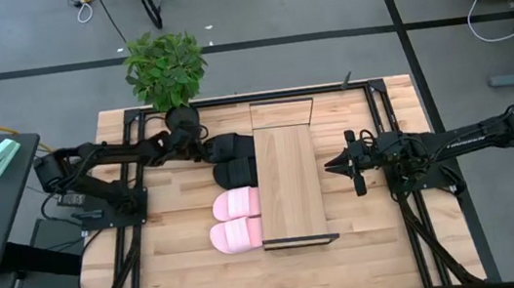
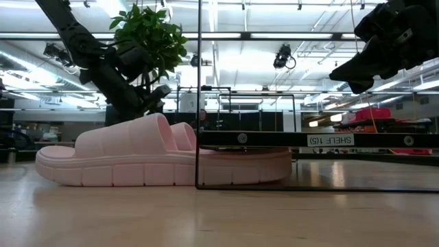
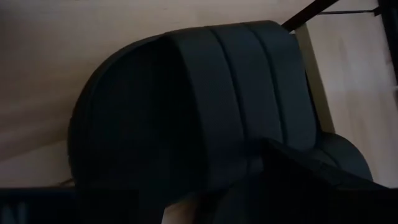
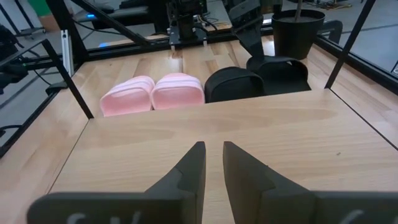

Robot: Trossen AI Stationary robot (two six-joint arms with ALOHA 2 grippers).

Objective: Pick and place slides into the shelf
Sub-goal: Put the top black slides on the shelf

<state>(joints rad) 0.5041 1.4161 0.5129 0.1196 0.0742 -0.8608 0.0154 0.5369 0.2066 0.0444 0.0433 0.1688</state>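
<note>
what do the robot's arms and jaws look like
Both arms are dark, nearly black, built of slim jointed segments with black cables running along them. The right arm carries small white lettering on its long link, and its gripper ends in two flat, tapering dark grey fingers. The left arm is bulkier at its joints; its gripper is equally dark.

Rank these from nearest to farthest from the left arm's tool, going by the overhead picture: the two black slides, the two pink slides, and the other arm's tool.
1. Black slides: right at the left tool, heels under the shelf, on the plant's side.
2. Pink slides: next along the shelf's edge, away from the plant.
3. Right tool: beyond the shelf, on its far side.
</note>
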